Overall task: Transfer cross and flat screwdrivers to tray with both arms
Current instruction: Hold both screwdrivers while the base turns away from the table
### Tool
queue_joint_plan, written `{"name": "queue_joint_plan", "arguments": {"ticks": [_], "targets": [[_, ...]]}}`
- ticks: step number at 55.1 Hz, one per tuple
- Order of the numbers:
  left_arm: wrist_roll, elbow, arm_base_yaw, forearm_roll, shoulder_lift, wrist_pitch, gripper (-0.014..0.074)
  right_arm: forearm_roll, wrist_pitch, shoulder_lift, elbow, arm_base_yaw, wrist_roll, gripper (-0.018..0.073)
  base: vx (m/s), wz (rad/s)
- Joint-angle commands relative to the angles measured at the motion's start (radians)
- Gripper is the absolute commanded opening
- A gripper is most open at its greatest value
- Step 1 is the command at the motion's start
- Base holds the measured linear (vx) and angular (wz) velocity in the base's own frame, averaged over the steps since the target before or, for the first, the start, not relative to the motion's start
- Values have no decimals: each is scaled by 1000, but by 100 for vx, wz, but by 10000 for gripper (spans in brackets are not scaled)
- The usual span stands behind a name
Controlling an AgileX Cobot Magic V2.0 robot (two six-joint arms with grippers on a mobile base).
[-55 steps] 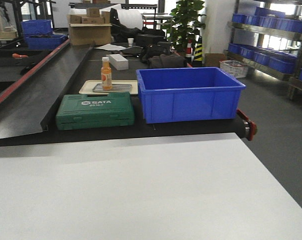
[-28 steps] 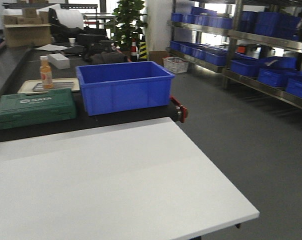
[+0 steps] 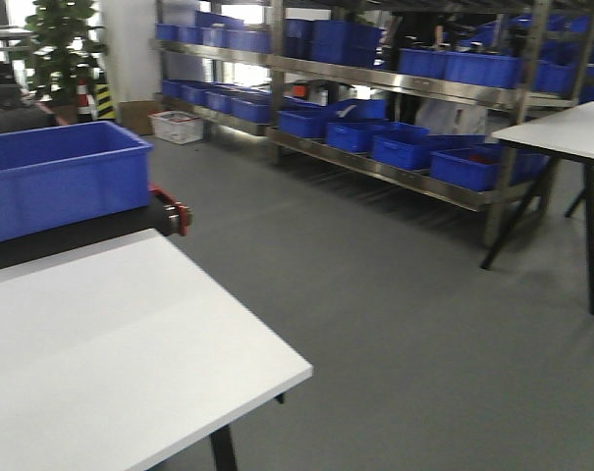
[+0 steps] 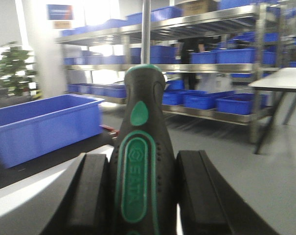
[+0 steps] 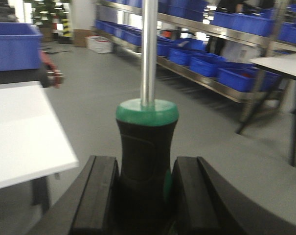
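In the left wrist view my left gripper (image 4: 143, 160) is shut on a screwdriver's dark green and black handle (image 4: 144, 142); its steel shaft (image 4: 146, 29) points straight up out of the frame. In the right wrist view my right gripper (image 5: 145, 165) is shut on a second screwdriver's black handle with a green collar (image 5: 146, 132), its shaft (image 5: 148, 49) also upright. I cannot tell which is cross or flat. The tray is out of view. Neither gripper shows in the exterior view.
A white table (image 3: 110, 343) fills the lower left, its corner near the middle. A deep blue bin (image 3: 51, 177) stands behind it on a black belt. Metal shelves with blue bins (image 3: 395, 147) line the back. Another white table (image 3: 562, 128) stands at the right over grey floor.
The exterior view has swung to the right. The green tool case, orange bottle and cream tray have left the frame, and more of the shelves and the second table have come in.
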Motion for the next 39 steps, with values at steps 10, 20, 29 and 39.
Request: {"name": "queue_joint_plan", "arguments": {"ticks": [10,20,29,39], "targets": [[-1,-27,-4,-12,12,-91,0,7,-92,3,-30,-3,-7,-8,5,-90],[-1,-27,-4,-12,12,-91,0,7,-92,3,-30,-3,-7,-8,14,-82],[-1,-27,-4,-12,12,-91,0,7,-92,3,-30,-3,-7,-8,21,-61],[-1,-27,-4,-12,12,-91,0,7,-92,3,-30,-3,-7,-8,26,-45]]}}
